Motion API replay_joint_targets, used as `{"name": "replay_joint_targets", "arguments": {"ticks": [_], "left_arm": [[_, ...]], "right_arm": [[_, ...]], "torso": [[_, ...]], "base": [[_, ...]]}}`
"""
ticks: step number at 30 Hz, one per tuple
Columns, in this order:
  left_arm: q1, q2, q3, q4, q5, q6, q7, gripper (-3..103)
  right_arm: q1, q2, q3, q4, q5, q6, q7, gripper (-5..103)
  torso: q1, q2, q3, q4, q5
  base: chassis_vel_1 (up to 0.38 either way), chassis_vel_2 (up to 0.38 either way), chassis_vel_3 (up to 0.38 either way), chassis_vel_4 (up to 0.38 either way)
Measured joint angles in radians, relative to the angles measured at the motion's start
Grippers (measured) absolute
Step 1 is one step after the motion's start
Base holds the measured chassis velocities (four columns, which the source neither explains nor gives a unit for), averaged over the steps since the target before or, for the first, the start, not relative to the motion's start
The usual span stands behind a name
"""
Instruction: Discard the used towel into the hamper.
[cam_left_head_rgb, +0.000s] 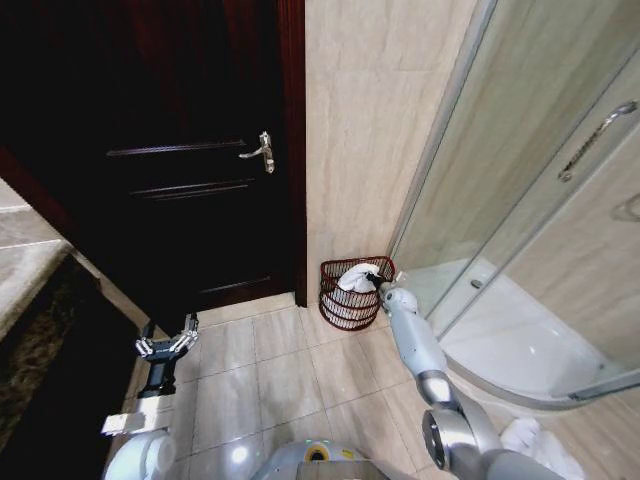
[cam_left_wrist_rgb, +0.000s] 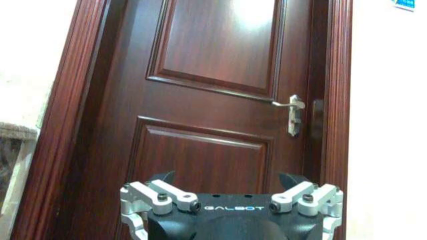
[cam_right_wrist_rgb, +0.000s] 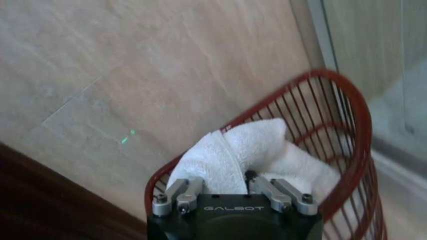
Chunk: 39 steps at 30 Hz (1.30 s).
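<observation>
1. Small round reddish-brown openwork wire hamper (cam_left_head_rgb: 349, 296): on the tile floor at the far wall, between the dark wooden door (cam_left_head_rgb: 190, 150) on the left and the glass shower enclosure (cam_left_head_rgb: 530, 200) on the right.
2. White terry towel (cam_right_wrist_rgb: 253, 155): bunched inside the hamper, top standing above the rim.
3. Right gripper (cam_left_head_rgb: 378, 280): extended over the hamper's right rim, at the towel. Fingers look drawn close together around a fold; hold vs. just released – cannot tell, fingertips buried in cloth.
4. Left gripper (cam_left_head_rgb: 168, 345): parked low at near left, facing the door, fingers spread wide, nothing held.
5. Progress: judged nearly done – towel already in the hamper. Left: release if not yet released, pull the arm clear.
6. Hidden: hamper base and how deep the towel sits; cut off at the near right floor, a second white cloth (cam_left_head_rgb: 535, 440).
</observation>
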<state>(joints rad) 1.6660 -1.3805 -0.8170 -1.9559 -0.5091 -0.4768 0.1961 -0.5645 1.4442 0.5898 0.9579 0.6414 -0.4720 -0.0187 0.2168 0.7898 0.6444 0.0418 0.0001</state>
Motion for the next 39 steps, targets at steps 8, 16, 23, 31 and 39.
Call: {"name": "replay_joint_targets", "arguments": {"ticks": [8, 16, 23, 31, 39], "left_arm": [[0.003, 0.0, 0.002, 0.0, -0.002, -0.004, 0.001, 100], [0.003, -0.006, 0.009, -0.002, -0.001, -0.009, 0.005, 100], [0.014, -0.009, 0.006, -0.011, -0.003, -0.012, 0.006, 100], [0.006, -0.005, 0.009, -0.009, -0.009, -0.016, 0.005, 100], [-0.017, -0.008, 0.029, 0.008, -0.004, -0.016, 0.008, 100]], "right_arm": [[0.045, -0.018, 0.032, 0.121, 0.262, -0.137, 0.251, 57], [0.031, -0.053, -0.036, 0.119, 0.086, 0.094, 0.202, 89], [0.001, -0.053, -0.041, 0.18, 0.101, 0.005, 0.225, 100], [-0.121, -0.122, -0.026, 0.444, 0.159, -0.012, 0.289, 100], [-0.459, -0.164, -0.015, 0.722, -0.296, 0.369, -0.028, 100]], "torso": [[-0.018, -0.039, -0.021, -0.0002, 0.0], [-0.033, -0.073, -0.039, 0.0002, 0.0], [-0.045, -0.099, -0.054, -0.0002, 0.0001], [-0.061, -0.134, -0.074, -0.0002, -0.0002], [-0.076, -0.171, -0.095, -0.0002, 0.0]], "base": [[0.0, 0.0, 0.0, 0.0], [0.0, 0.0, 0.0, 0.0], [0.0, 0.0, 0.0, 0.0], [0.0, 0.0, 0.0, 0.0], [0.0, 0.0, 0.0, 0.0]]}}
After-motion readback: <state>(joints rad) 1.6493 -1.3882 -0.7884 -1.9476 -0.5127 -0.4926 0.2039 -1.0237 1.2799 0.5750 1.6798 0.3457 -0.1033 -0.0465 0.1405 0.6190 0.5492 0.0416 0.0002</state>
